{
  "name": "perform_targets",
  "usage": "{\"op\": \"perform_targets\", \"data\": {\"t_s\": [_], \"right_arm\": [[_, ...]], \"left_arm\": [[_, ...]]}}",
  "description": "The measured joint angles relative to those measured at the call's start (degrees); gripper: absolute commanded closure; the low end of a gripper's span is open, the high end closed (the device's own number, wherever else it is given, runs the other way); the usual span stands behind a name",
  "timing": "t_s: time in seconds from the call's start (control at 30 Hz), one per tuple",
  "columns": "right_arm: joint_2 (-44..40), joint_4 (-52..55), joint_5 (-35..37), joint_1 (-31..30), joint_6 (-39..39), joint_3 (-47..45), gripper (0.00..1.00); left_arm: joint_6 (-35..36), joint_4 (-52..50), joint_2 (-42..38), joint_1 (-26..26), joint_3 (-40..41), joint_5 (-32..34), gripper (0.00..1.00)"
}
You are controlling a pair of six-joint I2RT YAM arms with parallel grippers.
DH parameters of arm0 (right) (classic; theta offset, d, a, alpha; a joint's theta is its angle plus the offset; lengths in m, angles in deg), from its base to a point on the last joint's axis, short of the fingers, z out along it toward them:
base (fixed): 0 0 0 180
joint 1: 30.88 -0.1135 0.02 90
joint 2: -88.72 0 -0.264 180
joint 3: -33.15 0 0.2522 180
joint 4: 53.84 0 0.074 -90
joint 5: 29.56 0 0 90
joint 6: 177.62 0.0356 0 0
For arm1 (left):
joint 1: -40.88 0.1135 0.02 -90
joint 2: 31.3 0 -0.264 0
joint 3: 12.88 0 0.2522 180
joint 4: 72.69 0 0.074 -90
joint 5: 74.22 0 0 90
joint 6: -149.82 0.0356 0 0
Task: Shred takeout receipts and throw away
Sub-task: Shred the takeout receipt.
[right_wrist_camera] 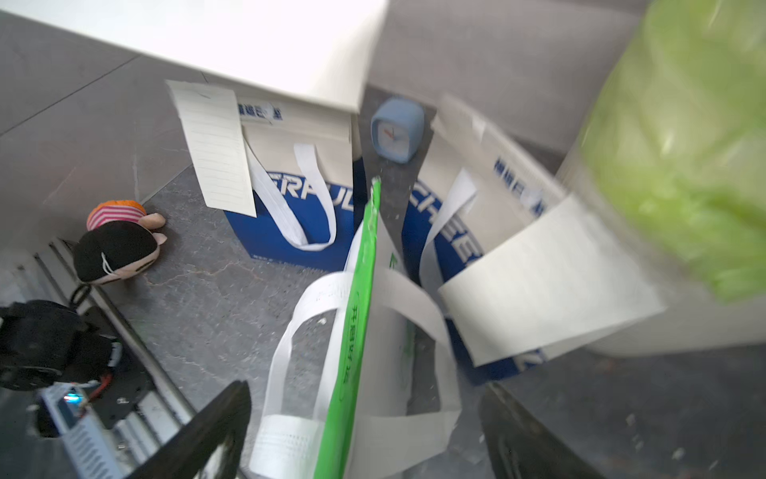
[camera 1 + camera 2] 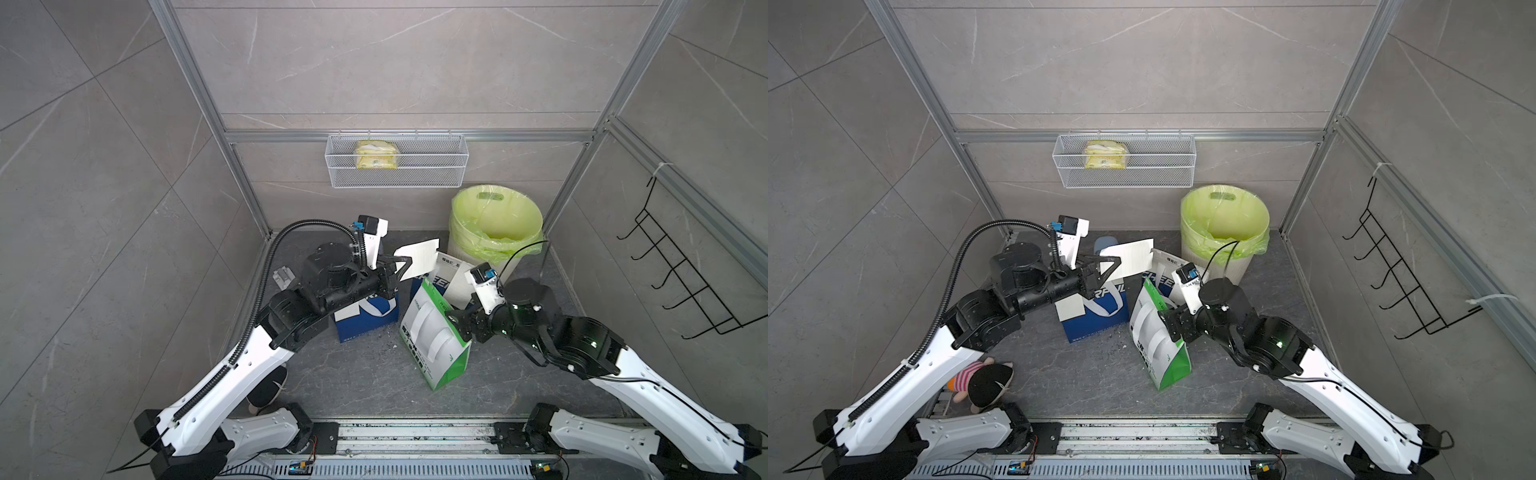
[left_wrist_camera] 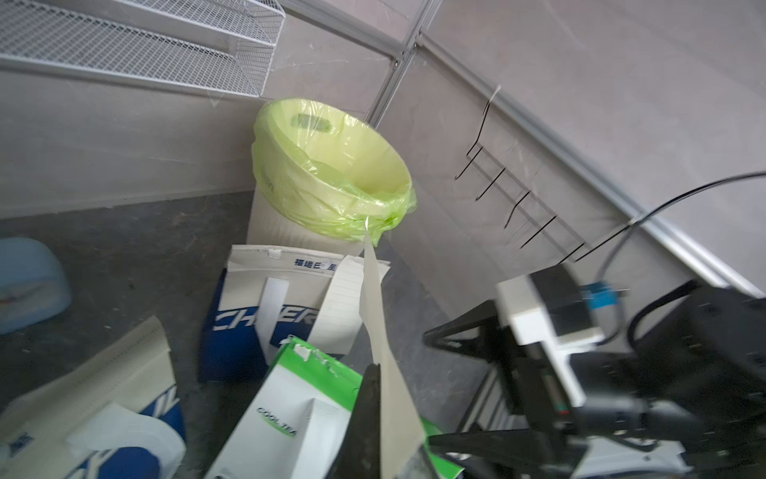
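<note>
In both top views the left pincer [image 2: 409, 262] is clamped on a takeout receipt [image 2: 420, 258], aloft just before the bin [image 2: 496, 224]; dark marbled tabletop [image 2: 353, 382], grey tiled walls. Left wrist: it looks thin, limp, tearable; grip near an edge. Right wrist: right pincer [image 1: 364, 433] gapes empty astride the green bag [image 1: 360, 290]; other receipts [image 1: 215, 149] hang on blue bags [image 1: 290, 232] short of the bin

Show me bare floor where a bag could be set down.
Bare floor lies between the green-and-white bag, the standing blue-and-white bag and the front rail. Crowded: the back, where bags, the lined bin and the blue clock sit close.
</note>
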Motion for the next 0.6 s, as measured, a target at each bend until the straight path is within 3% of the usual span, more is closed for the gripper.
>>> {"op": "perform_targets", "data": {"t_s": [0.27, 0.43, 0.6], "right_arm": [[-2.4, -7.9, -3.0, 0.0, -27.2, 4.4, 0.07], [2.1, -8.7, -8.1, 0.4, -36.4, 10.8, 0.10], [7.0, -8.7, -12.4, 3.0, -40.0, 16.1, 0.16]], "left_arm": [[26.3, -5.1, 2.7, 0.0, -3.2, -1.9, 1.00], [39.5, -5.0, 1.6, 0.0, -3.2, -5.2, 1.00], [47.7, -4.3, 1.1, 0.0, -3.2, -10.0, 1.00]]}}
